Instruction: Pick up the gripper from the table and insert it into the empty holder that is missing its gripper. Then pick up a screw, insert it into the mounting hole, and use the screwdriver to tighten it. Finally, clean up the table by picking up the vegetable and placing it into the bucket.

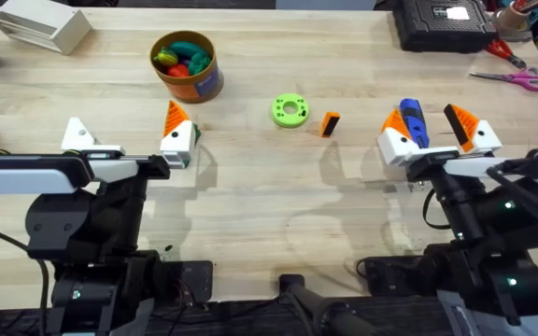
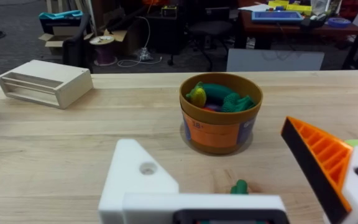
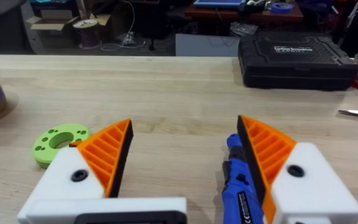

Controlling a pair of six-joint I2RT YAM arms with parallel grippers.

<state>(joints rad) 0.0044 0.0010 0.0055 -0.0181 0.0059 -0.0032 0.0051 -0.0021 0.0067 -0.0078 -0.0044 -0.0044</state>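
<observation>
The loose orange gripper (image 1: 330, 123) with a black end lies on the table right of centre. My left gripper (image 1: 127, 138) stands open: one side is the bare white holder (image 1: 77, 135) (image 2: 135, 177), the other carries an orange finger (image 1: 176, 118). The small dark-green vegetable (image 2: 239, 186) lies on the table between them, in front of the orange bucket (image 1: 187, 67) (image 2: 219, 127). My right gripper (image 1: 430, 117) is open over the blue screwdriver (image 1: 412, 122) (image 3: 236, 180), which lies between its orange fingers (image 3: 107, 155). A screw is out of view.
A bright green ring (image 1: 290, 110) (image 3: 58, 142) sits left of the loose gripper. A white box (image 1: 40, 28) stands at the back left. At the back right stand a black case (image 1: 442, 23) and scissors (image 1: 512, 75). The bucket holds several toy vegetables.
</observation>
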